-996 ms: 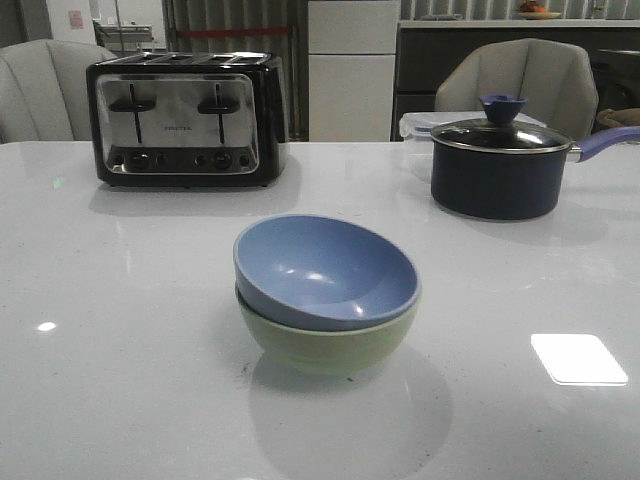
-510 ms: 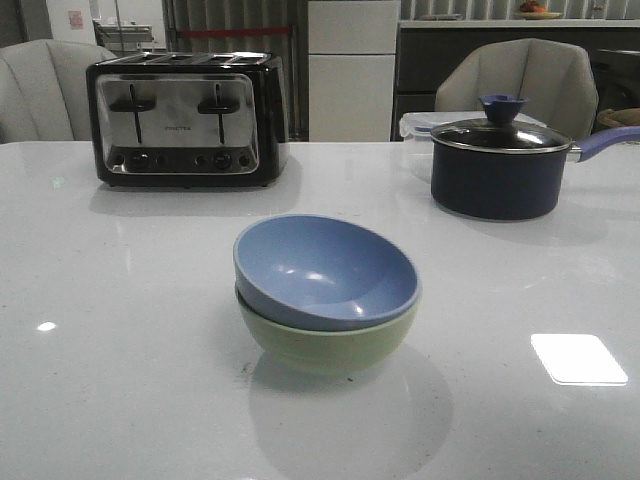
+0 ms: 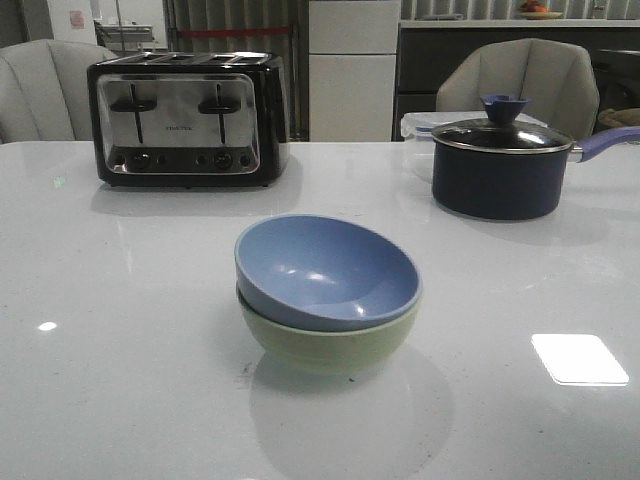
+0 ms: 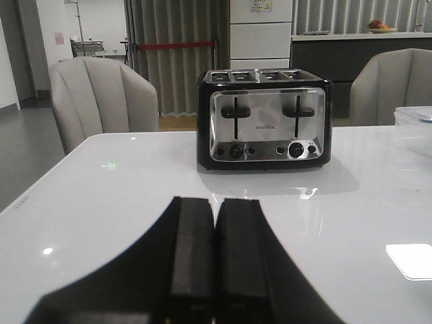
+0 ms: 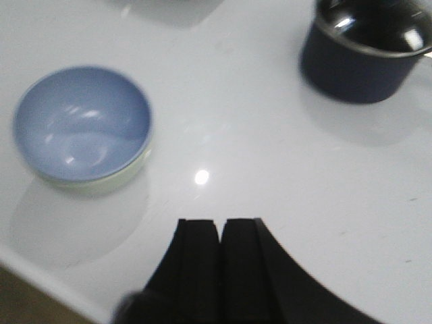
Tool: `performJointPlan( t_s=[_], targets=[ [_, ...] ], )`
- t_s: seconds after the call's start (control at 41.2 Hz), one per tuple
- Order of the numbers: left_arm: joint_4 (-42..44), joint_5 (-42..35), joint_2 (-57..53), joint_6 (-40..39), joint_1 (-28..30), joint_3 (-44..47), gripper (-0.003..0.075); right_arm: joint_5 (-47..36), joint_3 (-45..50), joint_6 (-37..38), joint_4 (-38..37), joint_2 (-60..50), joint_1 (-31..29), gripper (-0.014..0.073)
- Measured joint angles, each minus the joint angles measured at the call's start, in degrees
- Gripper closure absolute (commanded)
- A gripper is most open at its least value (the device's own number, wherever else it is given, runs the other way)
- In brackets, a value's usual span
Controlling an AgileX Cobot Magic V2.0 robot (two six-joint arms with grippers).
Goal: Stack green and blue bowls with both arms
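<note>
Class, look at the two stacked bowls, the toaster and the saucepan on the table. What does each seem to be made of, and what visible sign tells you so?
Blue bowl and green bowl: probably glazed ceramic or melamine; matte, with soft highlights only.
Toaster: brushed metal front that mirrors light, glossy black casing, likely plastic.
Saucepan: dark coated metal body, shiny metal rim, apparently a glass lid.

The blue bowl (image 3: 327, 272) looks smooth, with a soft shine inside where small lights show. The green bowl (image 3: 330, 345) under it looks smooth and dull. The white table (image 3: 120, 330) is very glossy — it mirrors the lights like glass. The toaster (image 3: 187, 118) has a shiny metal front and black sides. The saucepan (image 3: 497, 170) is dark and smooth, with a glossy lid (image 3: 500, 135). The chairs (image 4: 98, 101) look soft — like cloth or leather.
</note>
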Motion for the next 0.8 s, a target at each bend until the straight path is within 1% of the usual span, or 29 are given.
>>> performJointPlan(
  t_s=[0.146,0.316,0.413,0.51,0.802],
  targets=[
    [0.0,0.0,0.0,0.0,0.0,0.0,0.0627,-11.5,10.5,0.0,-0.2,-12.0,-7.7,0.0567],
    [0.0,0.0,0.0,0.0,0.0,0.0,0.0627,-18.1,21.3,0.0,-0.2,-23.5,-12.2,0.0567],
    [0.0,0.0,0.0,0.0,0.0,0.0,0.0627,-19.4,25.9,0.0,-0.2,-27.5,-12.6,0.0567],
    [0.0,0.0,0.0,0.0,0.0,0.0,0.0627,-20.4,29.0,0.0,-0.2,-28.5,-12.6,0.0567],
    [0.0,0.0,0.0,0.0,0.0,0.0,0.0627,-21.8,29.6,0.0,-0.2,-28.6,-12.7,0.0567]
  ],
)
